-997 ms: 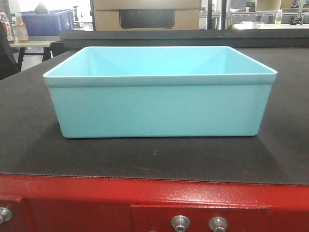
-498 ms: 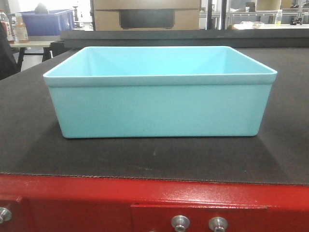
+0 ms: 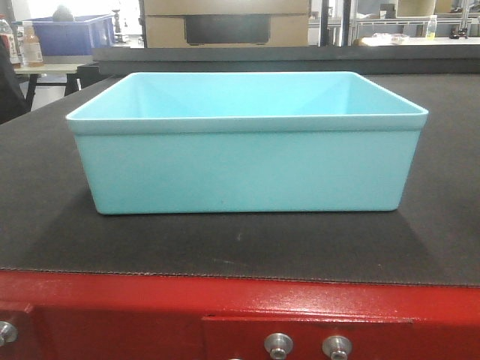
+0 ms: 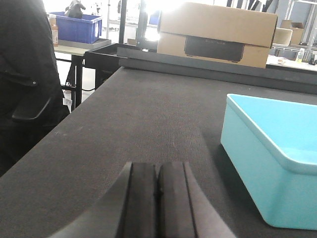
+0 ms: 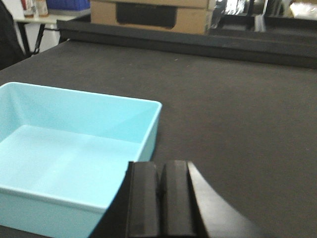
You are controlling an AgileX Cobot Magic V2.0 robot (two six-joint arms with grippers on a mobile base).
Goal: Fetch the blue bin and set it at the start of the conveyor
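The pale blue bin (image 3: 247, 150) sits upright and empty on the dark belt of the conveyor start (image 3: 225, 247), just behind the red end frame (image 3: 150, 307) with silver bolts. My left gripper (image 4: 158, 171) is shut and empty, above the belt to the left of the bin (image 4: 272, 158). My right gripper (image 5: 161, 171) is shut and empty, at the bin's near right corner (image 5: 74, 153), above its rim. Neither gripper touches the bin. No gripper shows in the front view.
A cardboard box (image 3: 225, 22) stands behind the belt's far raised edge. A dark royal-blue bin (image 3: 71, 34) and bottles sit on a table at the far left. A person in black (image 4: 25, 84) stands left of the belt.
The view has shifted very slightly; the bin sits a few pixels further left in frame. Nothing else has moved.
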